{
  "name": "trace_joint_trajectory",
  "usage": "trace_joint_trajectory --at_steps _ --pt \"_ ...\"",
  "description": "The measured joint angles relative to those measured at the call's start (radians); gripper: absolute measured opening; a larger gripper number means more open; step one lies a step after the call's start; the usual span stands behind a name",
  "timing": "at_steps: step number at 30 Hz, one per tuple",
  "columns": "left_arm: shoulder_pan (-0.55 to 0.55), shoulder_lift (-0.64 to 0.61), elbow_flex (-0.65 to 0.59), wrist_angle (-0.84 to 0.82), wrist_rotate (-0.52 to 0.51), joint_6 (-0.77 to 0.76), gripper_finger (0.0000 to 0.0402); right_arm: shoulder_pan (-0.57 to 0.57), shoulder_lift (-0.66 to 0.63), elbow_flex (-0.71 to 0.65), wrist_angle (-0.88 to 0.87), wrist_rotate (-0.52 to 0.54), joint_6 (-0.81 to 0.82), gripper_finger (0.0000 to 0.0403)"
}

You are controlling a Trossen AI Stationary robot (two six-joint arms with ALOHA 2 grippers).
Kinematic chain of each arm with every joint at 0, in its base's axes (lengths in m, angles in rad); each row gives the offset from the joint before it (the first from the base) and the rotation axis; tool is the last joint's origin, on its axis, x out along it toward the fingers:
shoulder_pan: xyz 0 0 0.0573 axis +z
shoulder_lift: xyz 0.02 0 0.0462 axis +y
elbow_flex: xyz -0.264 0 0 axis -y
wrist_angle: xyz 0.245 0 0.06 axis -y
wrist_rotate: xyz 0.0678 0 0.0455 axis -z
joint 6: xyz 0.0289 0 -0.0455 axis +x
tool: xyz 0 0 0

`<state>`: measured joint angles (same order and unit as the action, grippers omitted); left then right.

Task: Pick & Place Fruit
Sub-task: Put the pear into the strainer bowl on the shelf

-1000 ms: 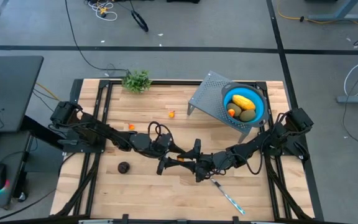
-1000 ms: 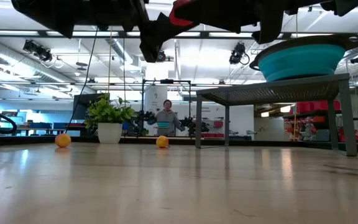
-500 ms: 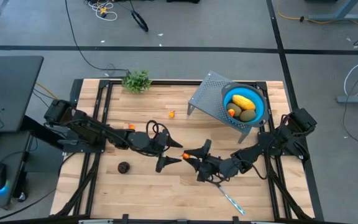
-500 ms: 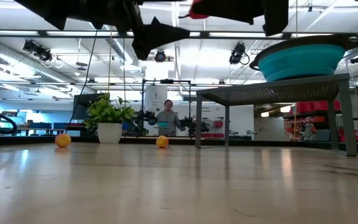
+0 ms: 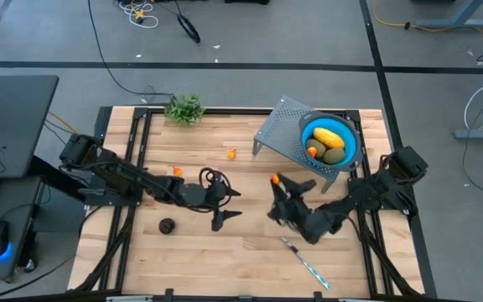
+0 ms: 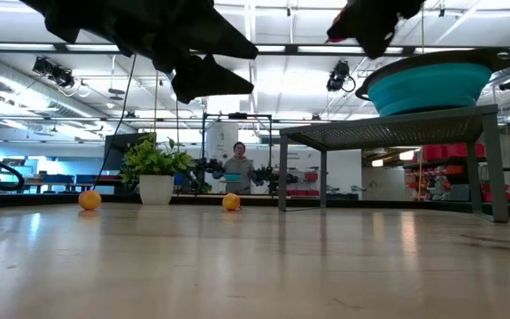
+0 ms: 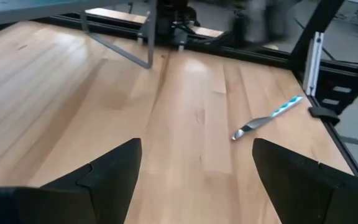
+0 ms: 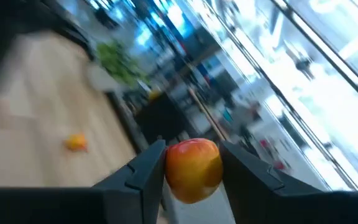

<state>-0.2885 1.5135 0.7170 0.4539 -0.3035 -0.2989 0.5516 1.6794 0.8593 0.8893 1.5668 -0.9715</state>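
The left gripper (image 5: 229, 204) hangs over the table's middle, fingers wide apart. The right gripper (image 5: 277, 179) is raised, pinching something small.

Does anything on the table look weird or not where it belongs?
Mostly no. The knife lies alone near the table's front edge, though the job is only moving fruit. A purple fruit and two orange ones still sit loose on the wood, outside the blue bowl.
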Motion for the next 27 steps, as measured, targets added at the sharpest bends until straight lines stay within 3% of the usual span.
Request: trace_joint_trajectory --at_steps 4,11,18,27 --pt "-0.007 0.0 0.0 0.0 0.004 0.001 0.0318 -0.089 -0.038 0.0 -0.008 0.004 -0.032 0.0153" --pt "-0.015 0.0 0.0 -0.016 0.003 0.019 0.0318 -0.195 -0.272 0.0 -0.098 0.004 -0.032 0.0153" --pt "-0.015 0.0 0.0 -0.015 0.001 0.018 0.0318 -0.287 -0.459 0.0 -0.323 0.003 -0.027 0.0153" --pt "-0.015 0.0 0.0 -0.015 0.001 0.018 0.0318 -0.329 -0.62 -0.028 -0.448 -0.012 0.055 0.0153"
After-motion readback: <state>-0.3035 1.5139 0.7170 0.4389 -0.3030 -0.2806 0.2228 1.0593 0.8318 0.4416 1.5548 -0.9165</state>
